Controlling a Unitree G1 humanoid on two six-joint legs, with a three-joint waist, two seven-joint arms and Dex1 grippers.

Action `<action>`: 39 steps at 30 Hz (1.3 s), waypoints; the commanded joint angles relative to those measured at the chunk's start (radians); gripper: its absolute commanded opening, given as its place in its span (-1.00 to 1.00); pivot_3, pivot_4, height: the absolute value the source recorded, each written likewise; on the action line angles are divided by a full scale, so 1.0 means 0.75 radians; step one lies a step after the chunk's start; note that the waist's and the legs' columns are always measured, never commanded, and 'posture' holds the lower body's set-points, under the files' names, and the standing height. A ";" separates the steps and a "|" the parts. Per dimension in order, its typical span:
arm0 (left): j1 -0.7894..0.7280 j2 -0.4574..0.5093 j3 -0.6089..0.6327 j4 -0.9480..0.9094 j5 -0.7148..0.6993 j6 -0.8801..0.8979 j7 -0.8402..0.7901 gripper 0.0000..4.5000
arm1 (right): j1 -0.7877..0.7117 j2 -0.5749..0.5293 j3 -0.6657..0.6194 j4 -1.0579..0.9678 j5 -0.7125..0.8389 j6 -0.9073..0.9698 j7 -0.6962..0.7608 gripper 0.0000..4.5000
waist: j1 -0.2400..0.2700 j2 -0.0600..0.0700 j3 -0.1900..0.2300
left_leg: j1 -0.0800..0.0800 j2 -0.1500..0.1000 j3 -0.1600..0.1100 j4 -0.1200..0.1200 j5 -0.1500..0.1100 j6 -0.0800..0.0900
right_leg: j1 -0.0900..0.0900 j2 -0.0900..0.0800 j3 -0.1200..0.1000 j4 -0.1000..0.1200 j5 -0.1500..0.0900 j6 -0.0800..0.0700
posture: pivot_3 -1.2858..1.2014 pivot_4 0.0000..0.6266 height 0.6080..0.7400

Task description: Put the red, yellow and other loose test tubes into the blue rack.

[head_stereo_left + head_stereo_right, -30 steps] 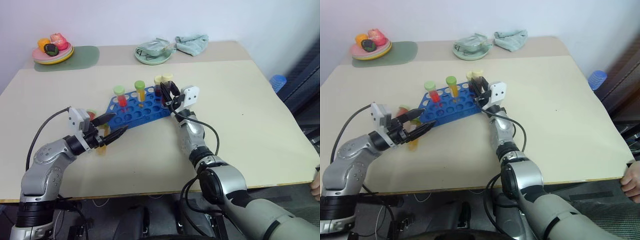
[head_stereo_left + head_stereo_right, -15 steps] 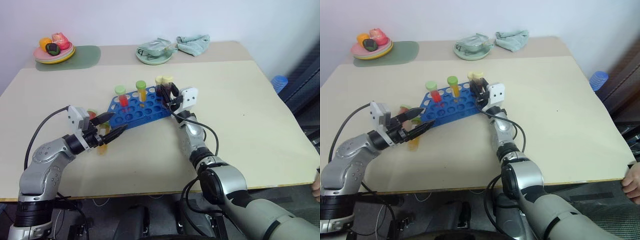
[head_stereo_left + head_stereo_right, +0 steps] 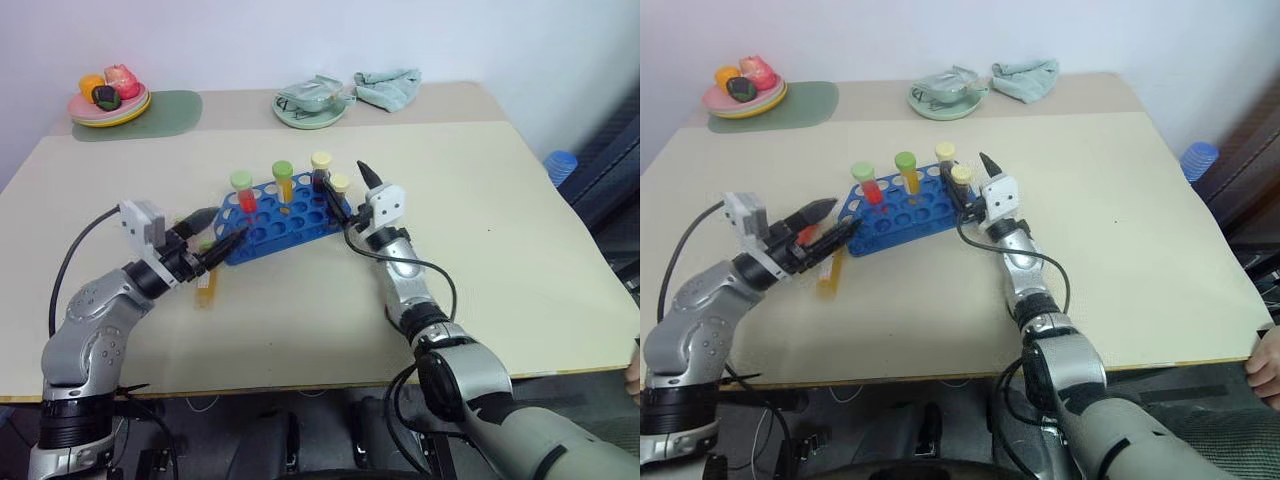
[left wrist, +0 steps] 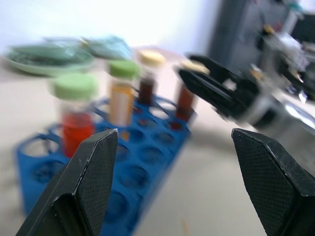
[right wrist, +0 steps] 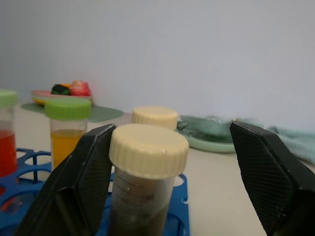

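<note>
The blue rack (image 3: 285,218) lies mid-table and holds a red tube with a green cap (image 3: 242,190), a yellow tube with a green cap (image 3: 283,180) and two dark tubes with cream caps (image 3: 321,168). My right gripper (image 3: 348,192) is open. Its fingers stand apart on either side of the nearer cream-capped tube (image 5: 147,157), which stands in the rack. My left gripper (image 3: 215,230) is open at the rack's left end and holds nothing. A loose yellow tube (image 3: 206,289) lies on the table below it. A red tube (image 3: 806,233) shows partly beneath its fingers.
A plate of fruit (image 3: 106,98) on a green mat (image 3: 160,112) sits at the far left. A green plate with a bag (image 3: 310,103) and a teal cloth (image 3: 386,87) are at the back. A person's hand (image 3: 632,368) shows at the right table edge.
My right gripper has opened, let go of the cream-capped tube now standing in the rack, and drawn slightly right. My left gripper has lifted a little and turned toward the rack.
</note>
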 commanded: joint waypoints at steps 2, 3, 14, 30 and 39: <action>0.015 0.042 0.071 -0.158 0.036 0.162 0.263 0.68 | 0.287 -0.199 0.066 -0.753 0.201 0.474 0.233 0.65 | 0.023 0.000 0.000 | -0.001 0.000 0.000 0.000 -0.002 0.004 | 0.000 0.000 0.000 -0.002 0.000 0.000 | 0.03 -0.52 1.00; 0.012 0.056 0.088 -0.179 0.006 0.232 0.310 0.68 | 0.370 -0.284 0.080 -0.936 0.255 0.608 0.291 0.65 | 0.028 0.001 0.000 | -0.001 0.000 0.000 0.000 -0.003 0.005 | 0.000 0.000 0.000 -0.002 0.000 0.000 | 0.03 -0.52 1.00; -0.452 0.134 0.272 -0.169 -0.276 1.538 0.874 0.68 | 0.811 -1.106 -0.155 -1.806 0.817 1.414 0.792 0.65 | 0.065 -0.009 0.006 | -0.001 0.002 -0.002 0.001 -0.006 0.010 | 0.005 0.001 -0.002 -0.010 0.000 0.001 | 0.03 -0.52 1.00; -0.673 0.391 -0.091 0.302 -0.733 1.597 1.258 0.68 | 0.680 -1.127 -0.185 -1.762 0.789 1.463 0.814 0.65 | 0.077 -0.012 0.008 | -0.003 0.002 -0.002 0.000 -0.001 0.001 | 0.004 0.000 -0.001 -0.013 0.000 0.001 | 0.03 -0.52 1.00; -0.801 0.290 -0.165 0.514 -0.788 1.597 1.502 0.68 | 0.713 -1.131 -0.220 -1.792 0.797 1.478 0.783 0.65 | 0.098 -0.012 0.008 | -0.004 0.002 -0.002 0.000 -0.001 0.001 | 0.003 0.000 -0.001 -0.014 0.000 0.001 | 0.03 -0.52 1.00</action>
